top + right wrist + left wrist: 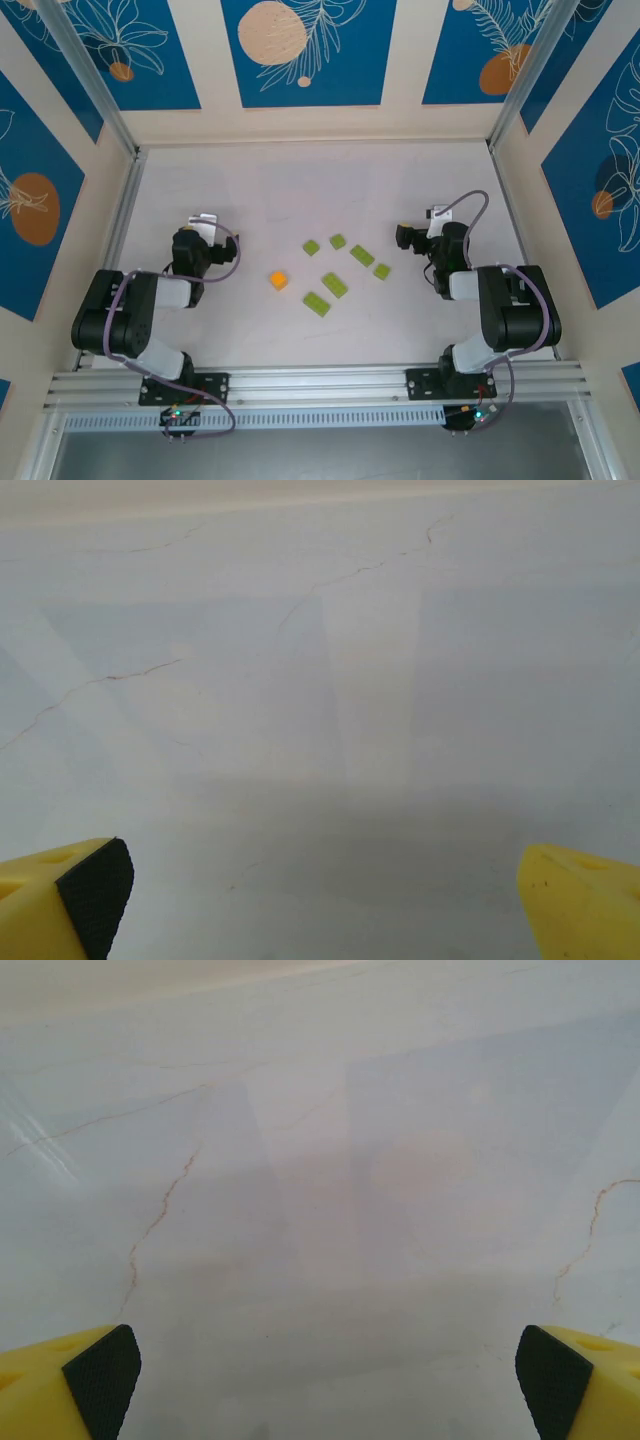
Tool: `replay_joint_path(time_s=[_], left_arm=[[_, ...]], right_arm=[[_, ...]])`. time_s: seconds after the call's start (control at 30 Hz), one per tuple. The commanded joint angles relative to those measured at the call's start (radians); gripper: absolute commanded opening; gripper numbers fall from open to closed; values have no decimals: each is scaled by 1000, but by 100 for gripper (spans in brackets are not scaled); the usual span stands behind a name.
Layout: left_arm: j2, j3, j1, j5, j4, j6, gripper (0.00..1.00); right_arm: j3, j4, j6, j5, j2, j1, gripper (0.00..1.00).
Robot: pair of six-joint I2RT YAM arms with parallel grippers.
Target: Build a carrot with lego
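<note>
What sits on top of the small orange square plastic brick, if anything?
Nothing: the small orange square plastic brick lies alone on the pale table, top bare, apart from the six lime-green plastic bricks. Its underside is hidden against the table.

Left pincer (pixel 325 1370), right pincer (pixel 320 890) spread wide; arms folded.

I can read no writing, number or brand mark anywhere here. The blue wall panels (pixel 340 85) carry only drawn white leaves and orange circles, no words.
</note>
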Motion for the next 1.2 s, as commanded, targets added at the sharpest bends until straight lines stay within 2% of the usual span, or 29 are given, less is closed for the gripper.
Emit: replay_joint_path(time_s=[0.0, 0.6, 0.63, 0.73, 0.83, 0.97, 1.07, 1.17], left_arm=[[-2, 17, 17, 20, 14, -14, 99], [-6, 13, 18, 9, 21, -17, 99], [-26, 32, 15, -15, -26, -24, 99], [-139, 138, 12, -36, -313, -37, 99], [-267, 187, 12, -81, -482, -156, 99], [-470, 128, 12, -28, -478, -223, 99], [-561, 117, 14, -57, -518, -249, 99], [-585, 134, 14, -128, -592, -300, 99]], right_arm=[[22, 13, 17, -31, 1, -5, 100], [21, 12, 17, -31, 1, -5, 100], [20, 14, 17, -30, 0, -4, 99], [19, 17, 17, -30, 0, -4, 94], [28, 6, 21, -15, -8, -3, 88], [148, -327, 101, 136, -108, -2, 84], [180, -469, 158, 102, -192, 20, 86], [240, -664, 140, 137, -277, 118, 90]])
